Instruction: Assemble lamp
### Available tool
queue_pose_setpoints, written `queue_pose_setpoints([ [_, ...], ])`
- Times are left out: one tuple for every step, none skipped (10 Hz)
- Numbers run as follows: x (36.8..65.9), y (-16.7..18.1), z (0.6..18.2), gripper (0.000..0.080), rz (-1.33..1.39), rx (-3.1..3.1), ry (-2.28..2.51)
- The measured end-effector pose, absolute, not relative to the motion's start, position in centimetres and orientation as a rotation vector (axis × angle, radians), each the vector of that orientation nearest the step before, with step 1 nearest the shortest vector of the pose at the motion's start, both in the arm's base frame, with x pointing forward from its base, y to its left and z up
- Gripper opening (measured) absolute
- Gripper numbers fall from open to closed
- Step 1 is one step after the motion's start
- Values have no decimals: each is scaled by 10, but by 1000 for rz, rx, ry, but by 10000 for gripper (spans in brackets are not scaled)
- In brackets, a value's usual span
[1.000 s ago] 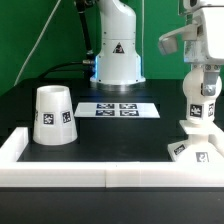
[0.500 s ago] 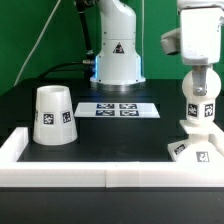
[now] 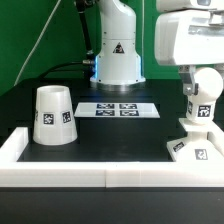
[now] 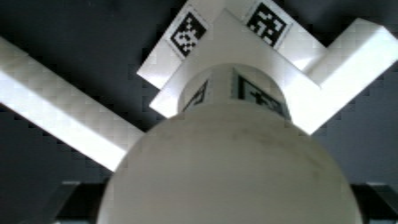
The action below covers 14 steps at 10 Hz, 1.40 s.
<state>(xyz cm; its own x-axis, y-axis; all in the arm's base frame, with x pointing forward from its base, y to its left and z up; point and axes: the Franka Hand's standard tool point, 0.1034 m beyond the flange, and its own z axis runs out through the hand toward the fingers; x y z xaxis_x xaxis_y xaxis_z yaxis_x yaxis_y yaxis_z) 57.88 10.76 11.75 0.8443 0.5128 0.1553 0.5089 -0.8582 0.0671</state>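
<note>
1. Exterior view shows a black table under everything. A low white wall runs along its near edge and up the exterior view's left side.
2. At the back stands the white robot pedestal with a triangle sign on it.
3. The gripper hangs at the exterior view's right, and its big white housing covers the upper corner of the picture. It sits right above the bulb and partly hides the fingers, which are pressed on the bulb.
4. The lamp shade stands alone at the exterior view's left, with its wide end down and two tags facing forward. It is well apart from the other lamp parts.
5. The marker board lies flat between the pedestal and the near wall.
6. The lamp base lies at the exterior view's right, just behind the near wall, with its tags visible.
7. The bulb stands upright on the base, directly below the gripper. In the wrist view the bulb fills most of the picture and blocks part of the base beyond it.
</note>
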Motion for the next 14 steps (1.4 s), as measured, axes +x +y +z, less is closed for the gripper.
queue_pose_setpoints([
  [579,107,118,579,271,3013,769],
  [580,107,118,579,273,3033,703],
  [580,105,118,579,277,3069,576],
  [581,103,118,579,278,3092,476],
  [581,102,118,579,278,3106,399],
  [581,100,118,579,286,3130,262],
  [578,97,118,579,294,3154,63],
  [574,95,116,579,293,3162,-100],
  [572,94,115,579,290,3169,-275],
  [571,94,114,579,278,3169,-458],
  [571,94,114,579,268,3166,-574],
  [570,94,113,579,253,3162,-675],
  [569,94,113,579,217,3142,-861],
  [570,94,113,579,185,3120,-1019],
])
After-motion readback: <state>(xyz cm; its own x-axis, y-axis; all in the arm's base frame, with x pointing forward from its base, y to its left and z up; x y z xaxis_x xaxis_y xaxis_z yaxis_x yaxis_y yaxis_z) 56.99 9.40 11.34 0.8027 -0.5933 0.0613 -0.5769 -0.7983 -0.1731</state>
